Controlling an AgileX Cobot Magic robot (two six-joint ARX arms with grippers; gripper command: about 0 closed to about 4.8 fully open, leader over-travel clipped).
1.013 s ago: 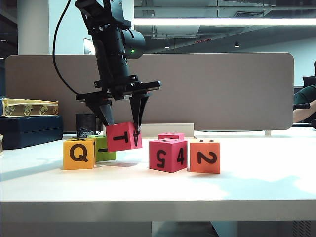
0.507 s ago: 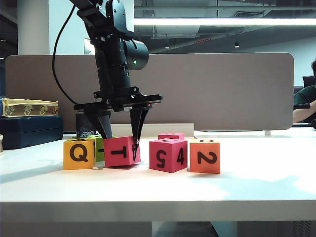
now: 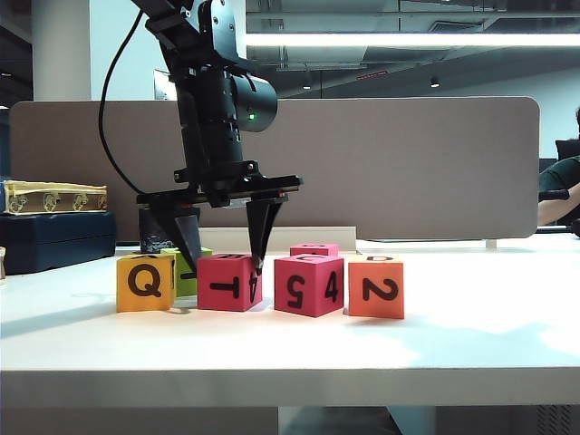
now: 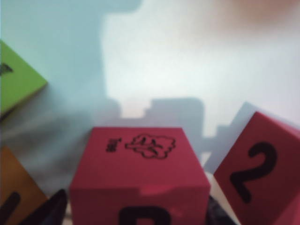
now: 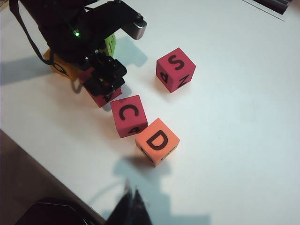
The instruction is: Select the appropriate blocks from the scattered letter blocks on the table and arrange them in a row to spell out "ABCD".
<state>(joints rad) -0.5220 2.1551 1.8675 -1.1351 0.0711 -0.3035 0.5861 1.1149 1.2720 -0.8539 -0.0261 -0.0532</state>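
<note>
The letter blocks stand on the white table (image 3: 471,344). From the left, the front row is a yellow-orange Q cube (image 3: 145,283), a pink-red T cube (image 3: 229,282), a pink-red 5 cube (image 3: 309,285) and an orange 2 cube (image 3: 376,286). My left gripper (image 3: 225,267) straddles the T cube (image 4: 140,173), which rests flat. The jaws are open, with a sliver of gap at one finger (image 4: 51,211). Seen from the right wrist, the tops read C (image 5: 129,116) and D (image 5: 157,141). My right gripper (image 5: 132,206) hangs shut and empty near the table's front edge.
A lime green cube (image 3: 188,272) sits behind the Q cube, and a pink-red S cube (image 5: 176,69) sits apart behind the row. A black cup (image 3: 159,228) and a dark box (image 3: 54,240) stand at the back left. A beige partition (image 3: 408,163) closes the far side.
My left gripper came down with the tilted T cube and set it flat between the Q and 5 cubes. Its jaws have spread. The right arm has not moved.
</note>
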